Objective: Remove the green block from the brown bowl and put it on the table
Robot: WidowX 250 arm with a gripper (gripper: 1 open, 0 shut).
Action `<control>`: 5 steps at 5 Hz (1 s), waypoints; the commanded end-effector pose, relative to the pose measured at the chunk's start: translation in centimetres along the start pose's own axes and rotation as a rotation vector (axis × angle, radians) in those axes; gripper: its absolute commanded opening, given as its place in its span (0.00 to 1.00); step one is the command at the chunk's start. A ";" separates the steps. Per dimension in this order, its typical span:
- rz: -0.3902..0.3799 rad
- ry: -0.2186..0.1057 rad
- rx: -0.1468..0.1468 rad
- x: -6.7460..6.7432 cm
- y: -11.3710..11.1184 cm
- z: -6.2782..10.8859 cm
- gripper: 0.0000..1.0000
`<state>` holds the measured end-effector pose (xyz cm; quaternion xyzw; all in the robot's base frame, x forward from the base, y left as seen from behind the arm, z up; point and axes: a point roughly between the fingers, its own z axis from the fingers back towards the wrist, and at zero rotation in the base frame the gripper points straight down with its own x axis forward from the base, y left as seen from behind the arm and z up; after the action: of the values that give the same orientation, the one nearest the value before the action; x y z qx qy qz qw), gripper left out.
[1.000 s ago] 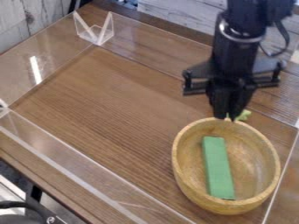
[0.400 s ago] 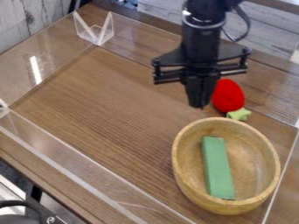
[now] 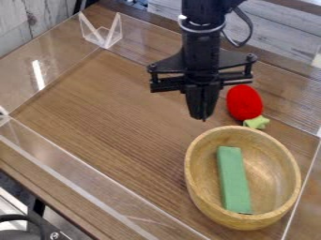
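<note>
One flat, mid-green green block (image 3: pixel 234 179) lies lengthwise inside the brown bowl (image 3: pixel 201 154).

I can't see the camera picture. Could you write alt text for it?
A flat green rectangular block lies inside a wide, light tan wooden bowl on a brown wood-grain table with clear acrylic walls. A black robot arm's tool hangs above the table just behind the bowl, pointing down, shut and empty. Beside it sits a red strawberry-like toy with a small pale-green leaf piece.

Clear acrylic walls (image 3: pixel 51 58) catch bright glare at the left, with pale whitewashed planks (image 3: pixel 150 11) behind.
</note>
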<state>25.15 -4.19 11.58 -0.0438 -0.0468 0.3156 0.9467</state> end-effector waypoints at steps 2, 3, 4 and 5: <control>-0.079 -0.014 -0.033 -0.7 -0.9 -0.1 0.00; -0.084 -0.016 -0.033 -1.0 -1.3 -0.7 0.00; -0.029 -0.028 -0.033 -0.5 -1.6 -0.2 0.00; 0.027 -0.038 -0.032 -0.1 -1.9 0.2 0.00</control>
<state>25.44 -5.61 10.83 -0.0444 -0.0512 0.3298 0.9416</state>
